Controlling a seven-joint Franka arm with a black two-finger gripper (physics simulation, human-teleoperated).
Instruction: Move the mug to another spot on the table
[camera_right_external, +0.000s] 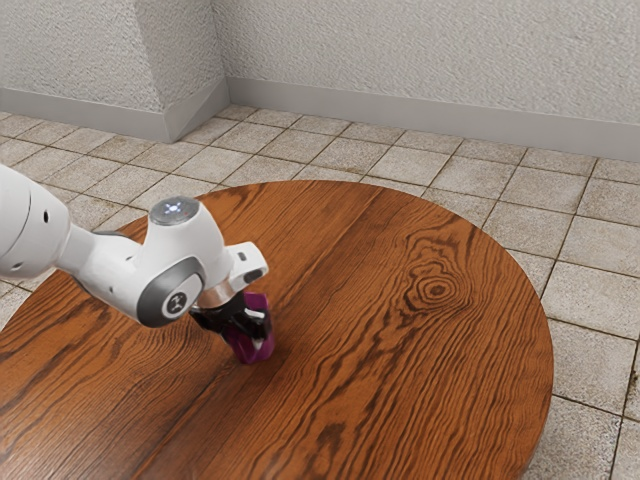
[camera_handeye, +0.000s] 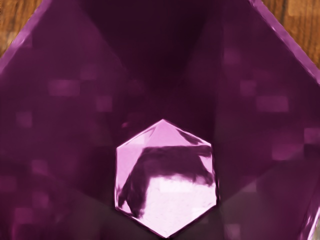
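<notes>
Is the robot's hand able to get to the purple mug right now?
Probably yes. The gripper sits right at the mug on the table, with nothing between them, and the wrist view looks straight down into the mug's open top.

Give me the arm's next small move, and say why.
Probably a short lift straight up. The gripper is at the mug, the wrist view looks straight into its purple interior, and the mug is down at the table, whose wood stretches on toward the exterior view's right.
</notes>
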